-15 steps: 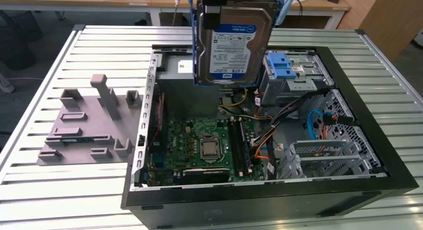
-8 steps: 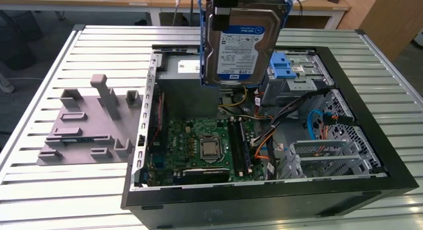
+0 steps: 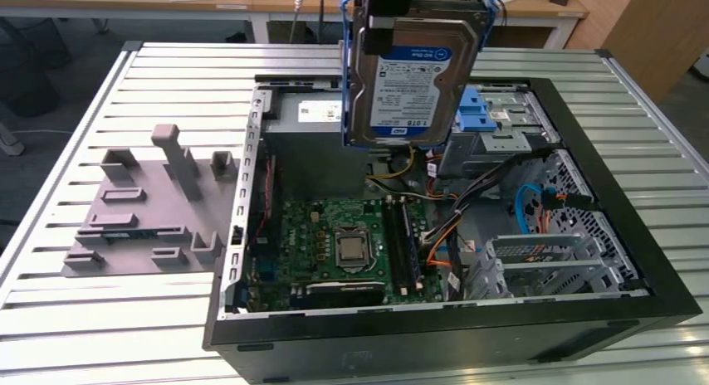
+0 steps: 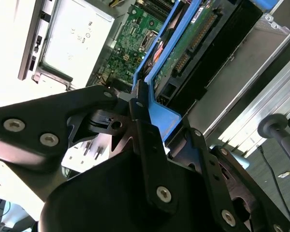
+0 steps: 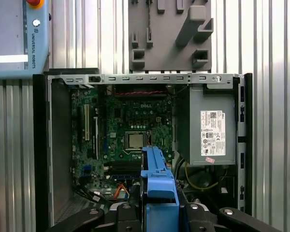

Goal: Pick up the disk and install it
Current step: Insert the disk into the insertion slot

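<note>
Pickup looks done, since your end effector [image 4: 157, 118] is closed tight on the blue frame of the disk [image 3: 413, 78] and holds it upright in the air above the open computer case [image 3: 443, 328] on the surface [image 3: 100, 319], while installation is not yet done.

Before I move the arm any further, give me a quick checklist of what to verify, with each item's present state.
1. Grip on the disk: ok; in the second wrist view the gripper is shut on its blue frame.
2. Disk clear of the computer case: ok; it hangs above the open case.
3. Disk attitude: ok; upright, label toward the exterior view.
4. Drive bay free: ok; it looks empty.
5. Blue cable out of the bay's way: cannot tell.
</note>
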{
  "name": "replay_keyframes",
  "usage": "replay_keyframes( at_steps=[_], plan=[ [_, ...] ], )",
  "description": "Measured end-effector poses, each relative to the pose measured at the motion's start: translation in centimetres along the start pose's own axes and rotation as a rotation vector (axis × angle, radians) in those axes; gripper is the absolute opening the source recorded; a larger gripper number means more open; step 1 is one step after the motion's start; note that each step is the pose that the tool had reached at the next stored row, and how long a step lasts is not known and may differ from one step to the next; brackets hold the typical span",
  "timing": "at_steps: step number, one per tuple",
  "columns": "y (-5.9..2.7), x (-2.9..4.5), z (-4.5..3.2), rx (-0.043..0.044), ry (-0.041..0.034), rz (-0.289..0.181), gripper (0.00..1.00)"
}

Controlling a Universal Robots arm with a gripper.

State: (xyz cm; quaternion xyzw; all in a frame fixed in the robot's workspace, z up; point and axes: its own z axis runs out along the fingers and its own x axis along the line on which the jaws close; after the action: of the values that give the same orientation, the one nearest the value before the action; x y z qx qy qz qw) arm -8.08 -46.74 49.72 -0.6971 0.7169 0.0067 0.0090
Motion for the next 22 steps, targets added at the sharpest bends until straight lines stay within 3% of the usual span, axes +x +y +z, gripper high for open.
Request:
replay_keyframes(
  at_steps=[22],
  plan=[
    [-0.35, 1.81, 0.06, 0.0001, -0.0001, 0.000, 0.36]
  ],
)
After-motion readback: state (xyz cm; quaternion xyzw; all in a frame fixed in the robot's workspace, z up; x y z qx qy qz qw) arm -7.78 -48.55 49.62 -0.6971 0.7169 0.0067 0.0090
